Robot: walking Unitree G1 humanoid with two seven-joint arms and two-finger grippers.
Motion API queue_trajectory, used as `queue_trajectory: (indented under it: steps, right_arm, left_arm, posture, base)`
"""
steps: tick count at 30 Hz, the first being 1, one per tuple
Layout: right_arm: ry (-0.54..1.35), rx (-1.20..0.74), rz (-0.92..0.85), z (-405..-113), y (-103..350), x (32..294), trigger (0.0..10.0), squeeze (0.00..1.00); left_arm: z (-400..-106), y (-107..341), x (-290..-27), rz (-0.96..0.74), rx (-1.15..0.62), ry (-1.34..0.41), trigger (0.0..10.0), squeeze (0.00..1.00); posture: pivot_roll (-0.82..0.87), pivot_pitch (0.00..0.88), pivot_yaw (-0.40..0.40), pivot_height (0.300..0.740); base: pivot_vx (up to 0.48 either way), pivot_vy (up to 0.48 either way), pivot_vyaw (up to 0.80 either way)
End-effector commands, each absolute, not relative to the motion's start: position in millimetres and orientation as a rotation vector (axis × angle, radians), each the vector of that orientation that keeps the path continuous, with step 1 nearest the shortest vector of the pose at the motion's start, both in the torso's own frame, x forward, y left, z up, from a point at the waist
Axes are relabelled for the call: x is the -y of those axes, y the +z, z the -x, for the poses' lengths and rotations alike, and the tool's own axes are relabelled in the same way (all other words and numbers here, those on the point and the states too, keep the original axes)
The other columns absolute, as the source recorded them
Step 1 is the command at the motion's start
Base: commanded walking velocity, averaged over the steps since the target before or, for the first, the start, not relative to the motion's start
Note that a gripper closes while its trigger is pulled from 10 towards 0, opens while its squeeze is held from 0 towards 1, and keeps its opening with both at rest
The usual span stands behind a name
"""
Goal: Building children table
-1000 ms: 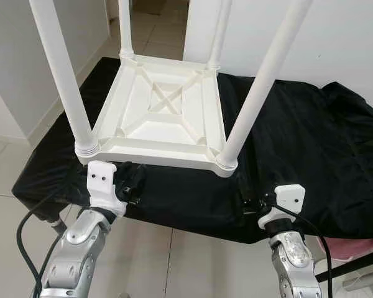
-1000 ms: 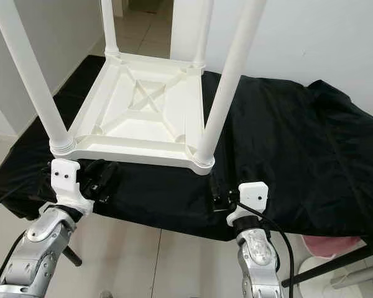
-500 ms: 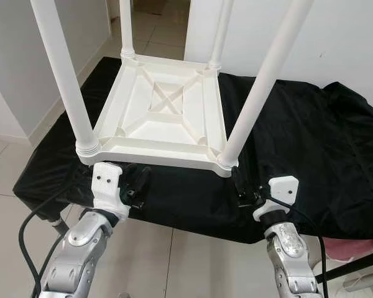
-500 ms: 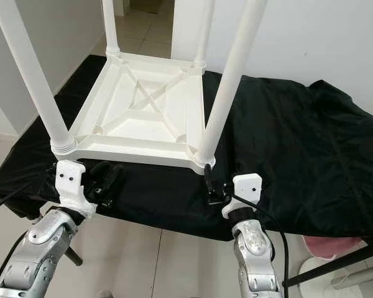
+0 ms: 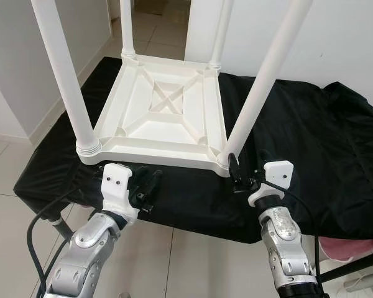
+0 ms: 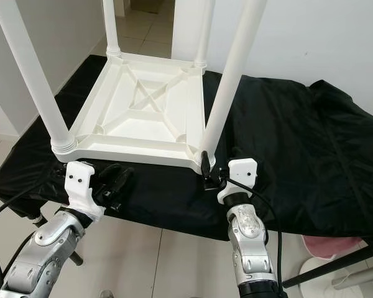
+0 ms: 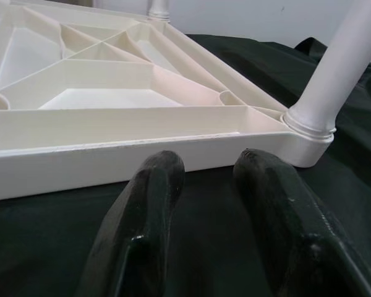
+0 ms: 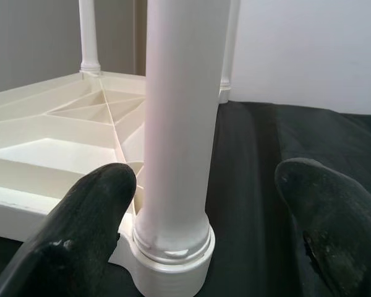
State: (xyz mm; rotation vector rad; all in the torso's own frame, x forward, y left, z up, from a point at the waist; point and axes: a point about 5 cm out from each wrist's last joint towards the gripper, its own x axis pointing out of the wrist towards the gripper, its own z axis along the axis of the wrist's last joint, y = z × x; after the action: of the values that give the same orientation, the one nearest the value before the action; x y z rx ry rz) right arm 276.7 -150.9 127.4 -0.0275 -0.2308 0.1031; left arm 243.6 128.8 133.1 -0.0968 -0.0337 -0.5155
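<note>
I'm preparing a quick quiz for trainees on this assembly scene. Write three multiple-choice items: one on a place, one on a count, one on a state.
1. Where is the right gripper?
A. At the table's near right leg
B. Above the table's middle
C. On the floor

2. How many legs are fitted to the table?
A. Two
B. Three
C. Four

3. How are the right gripper's fingers?
A. Shut on the cloth
B. Open around the leg
C. Shut on the leg

Key: 1 A, it sits by that corner. 2 C, one stands at each corner. 3 B, a gap shows on both sides of the leg.
</note>
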Motion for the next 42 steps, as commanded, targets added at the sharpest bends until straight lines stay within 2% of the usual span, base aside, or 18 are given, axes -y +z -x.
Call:
queue_trajectory:
  steps: [1, 4, 18, 37, 38, 39, 40, 41, 42]
  right_arm:
    - [0.087, 0.229, 0.035, -284.0, 130.7, 154.0, 10.0, 0.0]
    - [0.081, 0.233, 0.05, -297.8, 137.6, 151.6, 10.0, 0.0]
    - [0.077, 0.292, 0.051, -327.1, 166.5, 131.3, 10.0, 0.0]
    - [0.002, 0.402, 0.033, -335.3, 204.1, 129.1, 10.0, 0.0]
    - [-0.008, 0.404, 0.028, -336.3, 207.2, 129.3, 8.2, 0.0]
    - [-0.013, 0.404, 0.025, -336.9, 208.7, 129.3, 2.6, 0.0]
    - [-0.013, 0.404, 0.025, -336.9, 208.7, 129.3, 2.6, 0.0]
    - [-0.016, 0.401, 0.02, -337.3, 209.1, 129.5, 0.0, 0.0]
    - [-0.016, 0.401, 0.02, -337.3, 209.1, 129.5, 0.0, 0.0]
  left_arm:
    - [-239.4, 137.7, -117.0, 0.103, 0.051, -0.662, 10.0, 0.0]
    - [-236.5, 140.8, -112.0, 0.115, 0.056, -0.675, 10.0, 0.0]
    - [-238.9, 145.3, -103.4, 0.134, 0.064, -0.689, 10.0, 0.0]
    - [-235.3, 143.2, -102.9, 0.142, 0.043, -0.695, 10.0, 0.0]
    - [-234.7, 142.6, -102.8, 0.144, 0.039, -0.696, 10.0, 0.0]
    - [-234.5, 142.2, -102.9, 0.145, 0.037, -0.695, 10.0, 0.0]
    - [-234.5, 142.2, -102.9, 0.145, 0.037, -0.695, 10.0, 0.0]
    - [-234.5, 142.0, -103.1, 0.146, 0.035, -0.694, 10.0, 0.0]
    - [-234.5, 142.0, -103.1, 0.146, 0.035, -0.694, 10.0, 0.0]
  posture:
    - [0.02, 0.0, -0.079, 0.74]
    - [0.03, 0.0, -0.092, 0.74]
    - [0.03, 0.0, -0.098, 0.74]
    - [0.03, 0.0, -0.094, 0.74]
    - [0.03, 0.0, -0.093, 0.74]
    - [0.03, 0.0, -0.094, 0.74]
    - [0.03, 0.0, -0.094, 0.74]
    - [0.03, 0.0, -0.094, 0.74]
    - [0.03, 0.0, -0.094, 0.74]
  base:
    - [0.0, 0.0, 0.0]
    - [0.0, 0.0, 0.0]
    - [0.0, 0.0, 0.0]
    - [0.0, 0.0, 0.0]
    - [0.0, 0.0, 0.0]
    - [0.0, 0.0, 0.0]
    - [0.0, 0.0, 0.0]
    - [0.0, 0.0, 0.0]
    - [0.0, 0.0, 0.0]
